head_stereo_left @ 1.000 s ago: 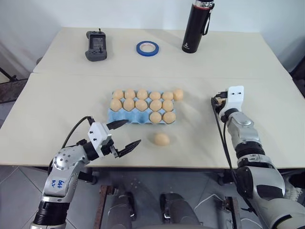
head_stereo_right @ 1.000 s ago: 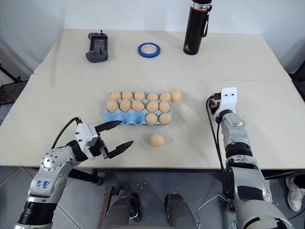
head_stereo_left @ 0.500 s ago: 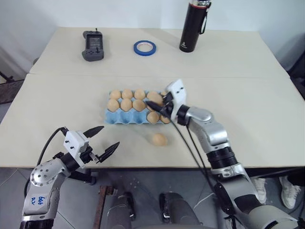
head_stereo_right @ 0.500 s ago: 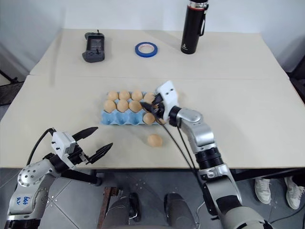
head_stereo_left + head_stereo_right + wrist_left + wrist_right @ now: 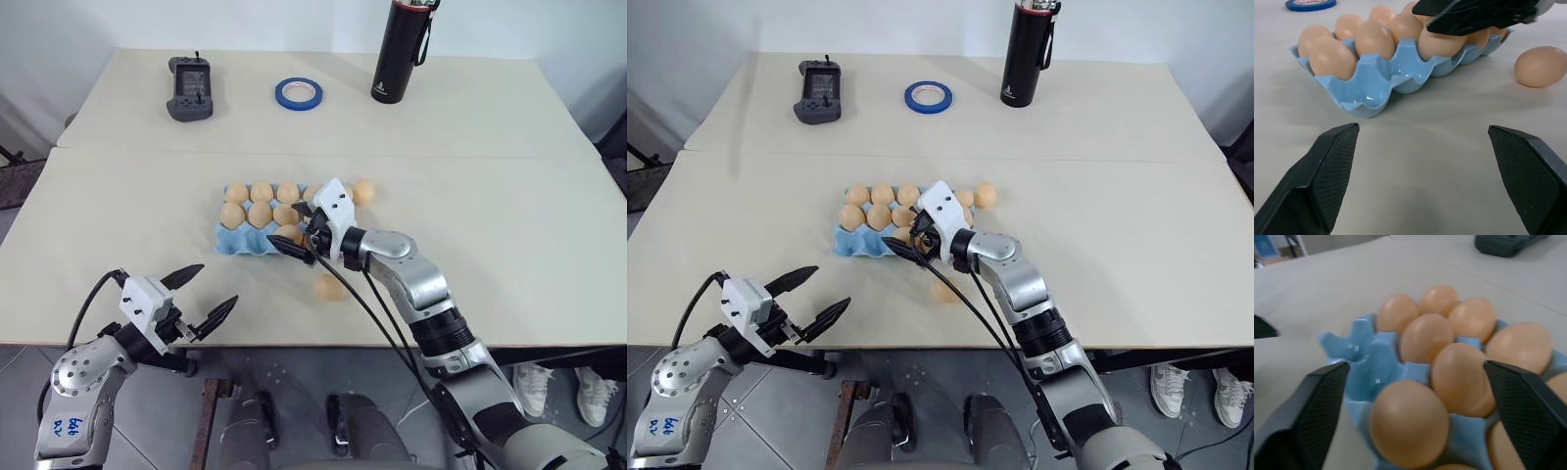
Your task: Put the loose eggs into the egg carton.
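Covering the right end of the light blue moulded egg carton, the right gripper and its white wrist hide several cups there, so the count of filled cups cannot be read in full. Its two black fingers stand spread wide over the carton with nothing between them; in the right wrist view they frame the eggs sitting in the cups. The carton lies at the middle of the head camera frame on the pale beige table. Six small pale tan eggs show in its left cups, and the near-left corner cups look empty. One loose tan egg lies on the table just below the carton, partly crossed by the right arm's black cables. Another loose egg sits at the carton's upper right corner; whether it touches the carton cannot be told. The left gripper hovers at the lower left, near the table edge, fingers open and empty.
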You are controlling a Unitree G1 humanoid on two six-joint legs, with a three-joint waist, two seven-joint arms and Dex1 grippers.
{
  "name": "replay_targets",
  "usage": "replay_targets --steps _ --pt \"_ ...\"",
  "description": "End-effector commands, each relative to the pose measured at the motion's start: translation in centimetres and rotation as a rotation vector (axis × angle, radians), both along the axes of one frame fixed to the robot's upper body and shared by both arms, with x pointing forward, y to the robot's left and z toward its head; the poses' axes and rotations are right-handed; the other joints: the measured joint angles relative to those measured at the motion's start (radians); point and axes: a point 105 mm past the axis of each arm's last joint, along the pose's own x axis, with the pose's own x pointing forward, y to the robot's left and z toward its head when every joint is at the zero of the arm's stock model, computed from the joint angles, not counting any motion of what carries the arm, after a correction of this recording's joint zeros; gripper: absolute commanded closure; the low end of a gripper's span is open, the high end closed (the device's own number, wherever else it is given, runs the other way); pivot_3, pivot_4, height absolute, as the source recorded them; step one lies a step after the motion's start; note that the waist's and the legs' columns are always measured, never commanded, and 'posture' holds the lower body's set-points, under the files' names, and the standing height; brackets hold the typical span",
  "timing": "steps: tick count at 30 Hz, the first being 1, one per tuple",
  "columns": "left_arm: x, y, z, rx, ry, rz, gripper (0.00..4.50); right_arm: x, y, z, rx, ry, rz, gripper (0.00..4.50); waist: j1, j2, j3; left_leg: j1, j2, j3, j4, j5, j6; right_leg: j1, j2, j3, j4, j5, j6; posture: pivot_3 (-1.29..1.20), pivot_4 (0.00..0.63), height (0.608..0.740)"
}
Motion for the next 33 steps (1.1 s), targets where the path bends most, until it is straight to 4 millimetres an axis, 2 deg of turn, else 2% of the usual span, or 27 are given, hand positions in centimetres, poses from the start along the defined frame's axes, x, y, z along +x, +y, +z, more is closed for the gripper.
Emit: replay_targets --steps 1,3,5,6,7,11,14,17,20,23,27,33 --pt "-0.1 -0.9 1.4 -0.001 -0.050 -0.050 0.00 -1.2 -3.3 2.8 0.079 -0.105 0.037 0.04 0.003 0.000 0.000 0.000 0.000 0.000 0.001 0.000 0.000 0.000 0.000 0.000 0.000 0.000 0.001 0.00 0.150 0.740" --pt "0.1 -1.4 1.6 0.008 -0.060 -0.083 0.00 -1.9 -5.4 2.9 0.087 -0.141 0.043 0.04 0.012 0.000 0.000 0.000 -0.001 -0.001 0.002 -0.005 0.002 0.002 -0.001 -0.001 -0.001 0.001 0.001 0.00 0.150 0.740" --pt "0.5 -2.4 1.8 0.004 -0.060 -0.133 0.00 -2.9 -8.6 2.2 0.069 -0.181 0.031 0.04 0.018 -0.001 0.000 0.000 -0.001 -0.002 0.003 -0.005 0.002 0.004 -0.001 -0.002 -0.002 0.001 0.003 0.00 0.150 0.740" --pt "0.6 -2.7 1.8 0.003 -0.058 -0.151 0.00 -3.3 -9.5 2.0 0.060 -0.191 0.031 0.04 0.018 -0.001 0.000 0.000 -0.002 -0.002 0.003 -0.005 0.002 0.005 -0.002 -0.002 -0.002 0.002 0.003 0.00 0.150 0.740" --pt "0.6 -3.4 1.8 -0.006 -0.045 -0.198 0.00 -3.7 -11.1 1.2 0.030 -0.190 0.008 0.04 0.017 -0.001 -0.001 0.001 -0.002 -0.002 0.004 -0.006 0.003 0.005 -0.002 -0.002 -0.003 0.002 0.003 0.00 0.150 0.740" --pt "0.9 -5.2 1.6 0.017 -0.024 -0.312 0.00 -4.8 -15.5 -0.6 -0.034 -0.210 -0.089 0.04 0.009 -0.001 -0.001 0.001 -0.002 -0.001 0.005 -0.005 0.003 0.006 -0.002 -0.001 -0.002 0.003 0.004 0.00 0.150 0.740" --pt "1.8 -6.4 1.7 0.035 -0.039 -0.379 0.00 -5.5 -20.6 -3.7 -0.087 -0.136 -0.243 0.04 0.011 -0.001 -0.001 0.002 -0.002 -0.002 0.006 -0.004 0.004 0.006 0.000 -0.001 0.000 0.003 0.004 0.00 0.150 0.740" --pt "2.4 -6.6 1.8 0.050 -0.046 -0.409 0.00 -6.0 -22.2 -5.0 -0.105 -0.124 -0.291 0.04 0.006 -0.001 -0.001 0.003 -0.001 -0.003 0.010 -0.003 0.006 0.008 0.001 -0.001 0.000 0.003 0.004 0.00 0.150 0.740" --pt "3.0 -6.6 1.9 0.061 -0.052 -0.430 0.00 -6.1 -22.8 -5.7 -0.120 -0.138 -0.310 0.04 -0.001 -0.001 0.000 0.006 -0.001 -0.002 0.011 -0.004 0.005 0.010 0.001 0.000 0.001 0.003 0.005 0.00 0.150 0.740" --pt "3.0 -6.5 1.9 0.048 -0.023 -0.458 0.00 -6.0 -21.7 -5.3 -0.098 -0.149 -0.271 0.04 0.001 -0.001 0.000 0.017 -0.001 -0.003 0.011 -0.005 0.004 0.021 0.000 0.000 0.000 0.003 0.005 0.00 0.150 0.740" --pt "2.7 -5.5 1.7 0.073 -0.028 -0.441 0.00 -7.0 -16.8 -4.4 -0.078 -0.085 -0.050 0.04 0.000 -0.001 0.000 0.018 0.000 -0.003 0.010 -0.005 0.004 0.022 0.000 0.000 0.000 0.004 0.004 0.00 0.150 0.740" --pt "2.3 -3.3 1.1 0.081 -0.028 -0.336 0.00 -7.4 -11.2 -3.5 -0.062 -0.054 0.135 0.04 0.007 -0.001 0.000 0.017 0.000 -0.004 0.006 -0.006 0.003 0.020 -0.001 -0.001 -0.001 0.002 0.002 0.00 0.150 0.740"
